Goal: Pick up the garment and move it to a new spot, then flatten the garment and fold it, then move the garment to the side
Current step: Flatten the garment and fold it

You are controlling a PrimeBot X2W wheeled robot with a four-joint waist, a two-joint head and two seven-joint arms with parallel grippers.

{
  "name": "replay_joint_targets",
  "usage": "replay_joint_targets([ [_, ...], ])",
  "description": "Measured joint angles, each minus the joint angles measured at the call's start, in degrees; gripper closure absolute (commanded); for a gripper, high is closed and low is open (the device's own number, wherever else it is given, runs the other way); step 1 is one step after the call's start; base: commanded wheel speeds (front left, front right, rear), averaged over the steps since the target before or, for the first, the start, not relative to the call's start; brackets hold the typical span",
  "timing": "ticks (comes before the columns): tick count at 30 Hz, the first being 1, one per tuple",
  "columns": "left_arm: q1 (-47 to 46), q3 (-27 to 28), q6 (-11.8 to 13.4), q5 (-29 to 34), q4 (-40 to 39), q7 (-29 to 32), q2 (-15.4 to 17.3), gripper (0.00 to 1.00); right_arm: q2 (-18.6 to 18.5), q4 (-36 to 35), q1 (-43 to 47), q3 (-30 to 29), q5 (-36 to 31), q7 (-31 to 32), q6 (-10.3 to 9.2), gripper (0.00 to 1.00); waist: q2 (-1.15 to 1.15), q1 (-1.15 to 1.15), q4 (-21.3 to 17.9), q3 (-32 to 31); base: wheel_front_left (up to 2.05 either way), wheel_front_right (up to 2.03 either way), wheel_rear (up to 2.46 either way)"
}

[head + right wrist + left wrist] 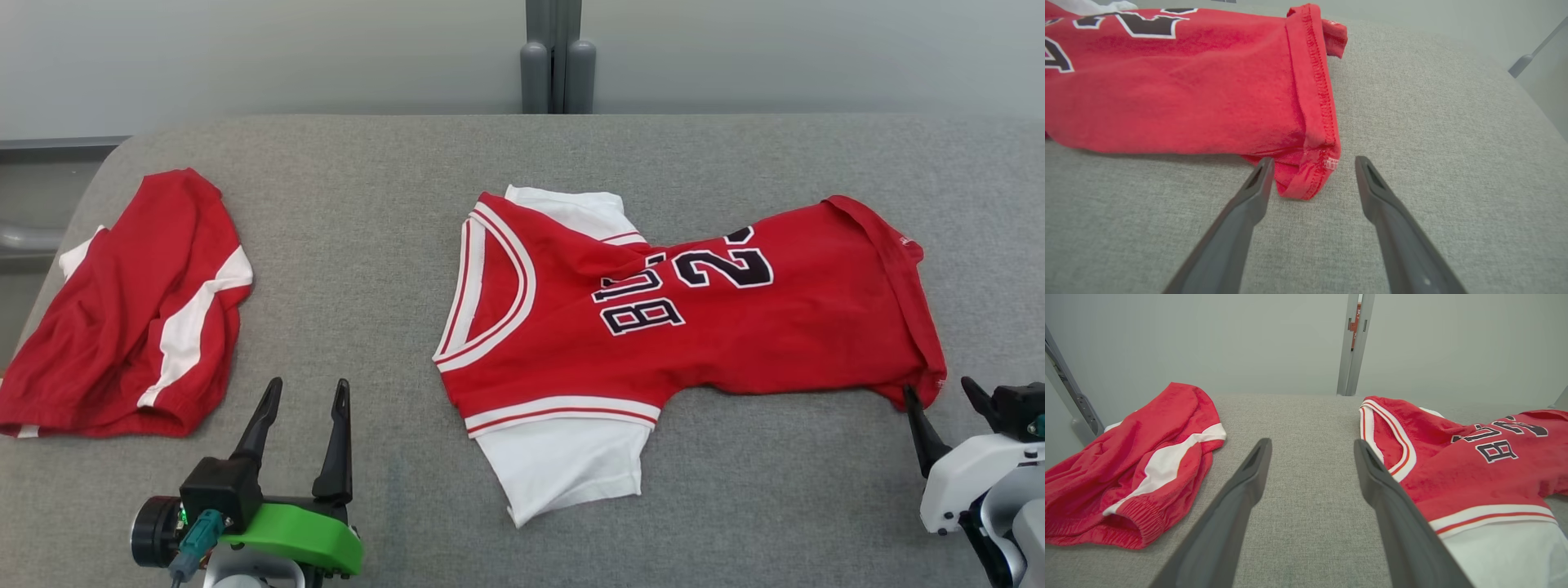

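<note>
Near the left edge of the grey woven-fabric table (392, 188): crumpled red cloth shorts with a white side stripe (131, 310), gathered elastic band toward the front edge. Beyond the back edge: grey metal post (558, 57), upright against a pale wall (245, 57).

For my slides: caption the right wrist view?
Open right gripper poised at the hem corner of the red jersey on a grey surface.

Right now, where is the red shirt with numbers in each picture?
Head view: the red shirt lies centre to right.
Left wrist view: the red shirt is on the right side.
Right wrist view: the red shirt is at upper left.
Shared landmark: its black numbers.
</note>
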Motion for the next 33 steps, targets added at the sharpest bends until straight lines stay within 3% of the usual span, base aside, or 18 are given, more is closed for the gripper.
replay_joint_targets([
  [6, -0.09, -0.22, 0.0, 0.0, -0.03, 0.0, 0.0, 0.0, -0.15, 5.14, -2.89, 0.83, -0.57, 0.0, 0.0, 0.0, 0.0, 0.0, 0.93, 0.91, 0.0, 0.0, 0.0],
  [7, -0.15, -0.23, -0.01, 0.0, -0.03, 0.0, 0.0, 0.0, -0.15, 6.05, -3.42, 0.86, -0.56, 0.0, 0.0, 0.38, 0.0, 0.0, 1.14, 1.16, 0.0, 0.0, 0.0],
  [10, -0.31, -0.14, -0.02, 0.0, -0.03, 0.0, 0.0, 0.0, -0.26, 7.8, -4.65, 1.02, -0.41, -0.07, 0.0, 1.0, 0.0, 0.0, 1.53, 1.73, 0.0, 0.0, 0.0],
  [17, -0.52, 0.07, -0.03, -0.03, 0.1, 0.0, 0.0, 0.0, 0.04, 6.91, -4.75, 1.07, 0.04, -0.32, 0.0, 1.0, 0.0, 0.0, 1.5, 1.55, 0.0, 0.0, 0.0],
  [26, 0.7, -0.32, -0.05, -0.31, 0.33, 0.01, -0.01, 0.0, 1.8, -15.84, 9.36, -1.88, -2.79, -0.38, 0.0, 1.0, 0.0, 0.0, -0.04, -0.89, 0.0, 0.0, 0.0],
  [33, 1.08, -0.69, -0.07, -0.4, 0.3, 0.0, -0.01, 0.0, 2.6, -28.1, 22.3, -3.38, -1.72, -0.4, 0.0, 1.0, 0.0, 0.0, -1.51, -1.55, 0.0, 0.0, 0.0],
])
